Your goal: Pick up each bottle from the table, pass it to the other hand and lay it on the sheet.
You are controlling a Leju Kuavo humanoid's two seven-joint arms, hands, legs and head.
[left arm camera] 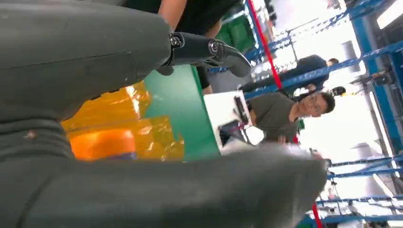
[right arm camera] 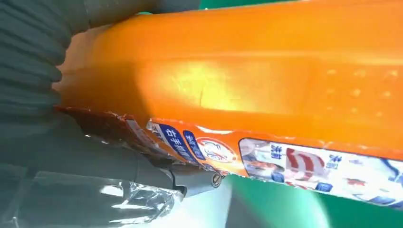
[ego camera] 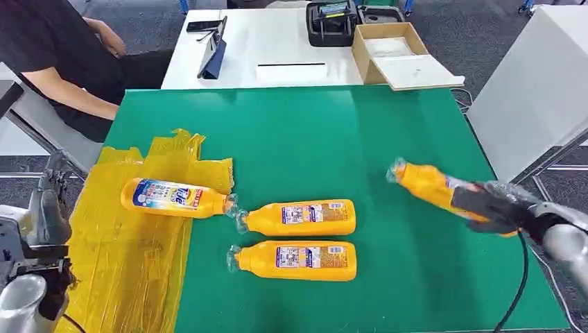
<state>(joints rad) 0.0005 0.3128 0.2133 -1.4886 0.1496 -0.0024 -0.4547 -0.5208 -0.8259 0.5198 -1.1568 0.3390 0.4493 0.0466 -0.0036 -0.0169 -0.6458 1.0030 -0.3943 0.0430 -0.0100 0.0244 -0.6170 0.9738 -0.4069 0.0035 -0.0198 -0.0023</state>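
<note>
Right hand [ego camera: 500, 210] grips bottle [ego camera: 426, 184] above the counter [ego camera: 388, 132], cap pointing inward for handover. Left hand [ego camera: 48, 215] waits beside the sheet [ego camera: 132, 263], fingers apart, holding nothing.
</note>
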